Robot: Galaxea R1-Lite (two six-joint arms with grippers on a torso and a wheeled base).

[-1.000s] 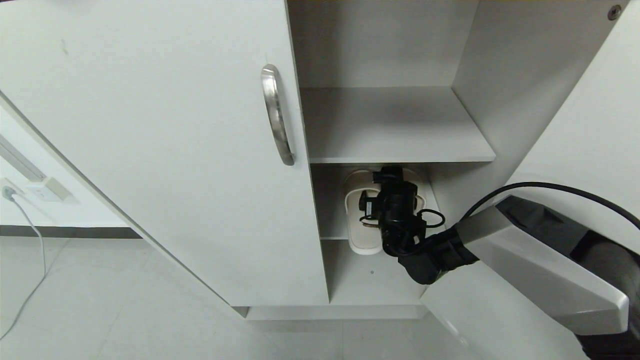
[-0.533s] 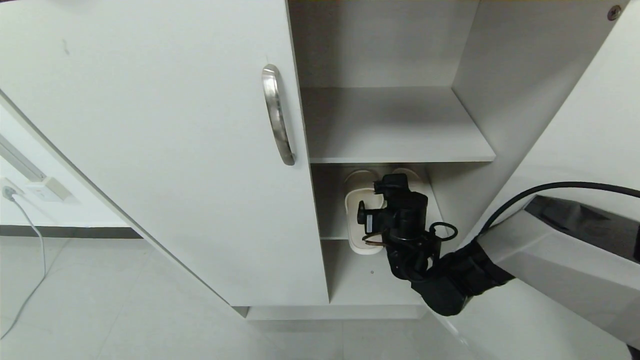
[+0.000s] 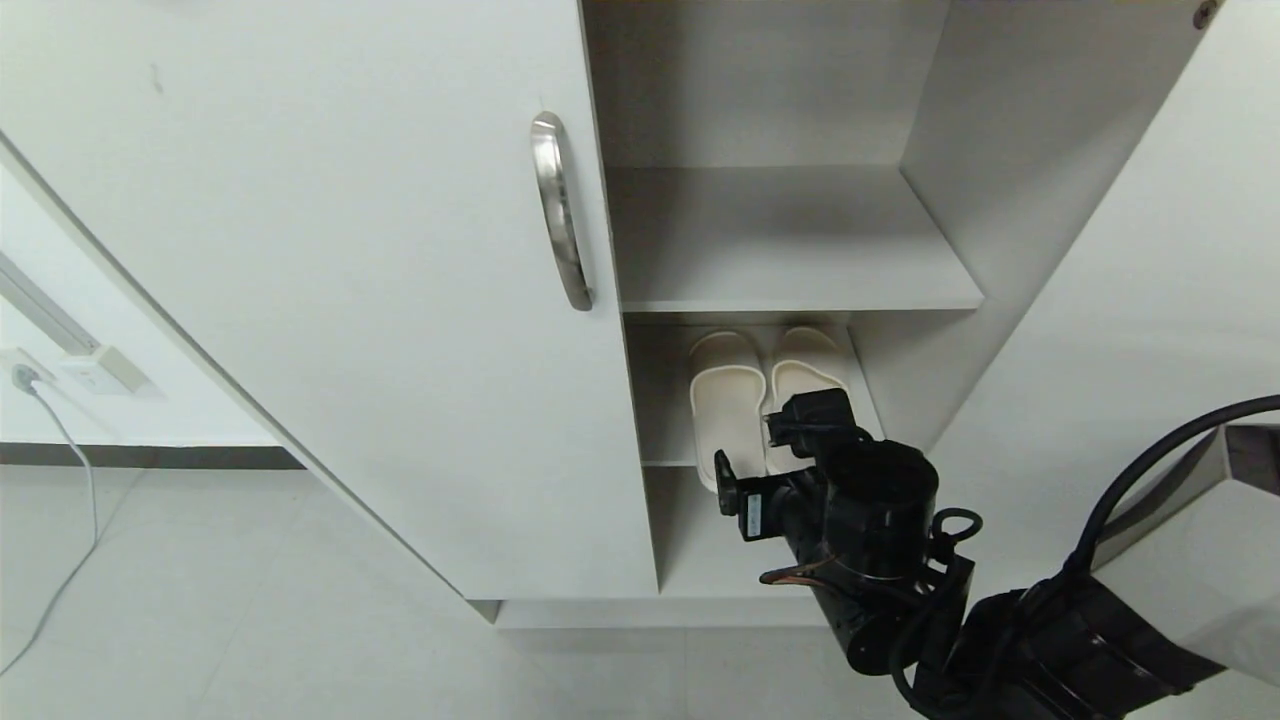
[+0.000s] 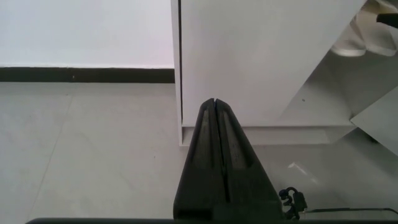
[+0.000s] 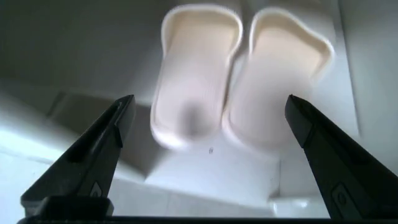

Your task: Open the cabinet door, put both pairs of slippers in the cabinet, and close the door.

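A pair of cream slippers [image 3: 762,395] lies side by side on the cabinet's lower shelf [image 3: 660,440], heels toward me. The right wrist view shows the slippers [image 5: 239,102] between and beyond my open fingers. My right gripper [image 5: 208,127] is open and holds nothing; in the head view its arm hangs just in front of the shelf, below the slippers. My left gripper [image 4: 214,115] is shut and hovers over the floor, facing the cabinet's base [image 4: 261,134]. The cabinet's right door [image 3: 1130,330] stands open; the left door [image 3: 300,280] with its metal handle [image 3: 558,210] is closed.
An upper shelf [image 3: 790,240] sits bare above the slippers. A wall socket with a white cable [image 3: 50,420] is at the left. Grey tiled floor [image 3: 250,620] spreads in front of the cabinet.
My right gripper has drawn back out of the cabinet, leaving the slippers on the lower shelf. The head view has shifted slightly.
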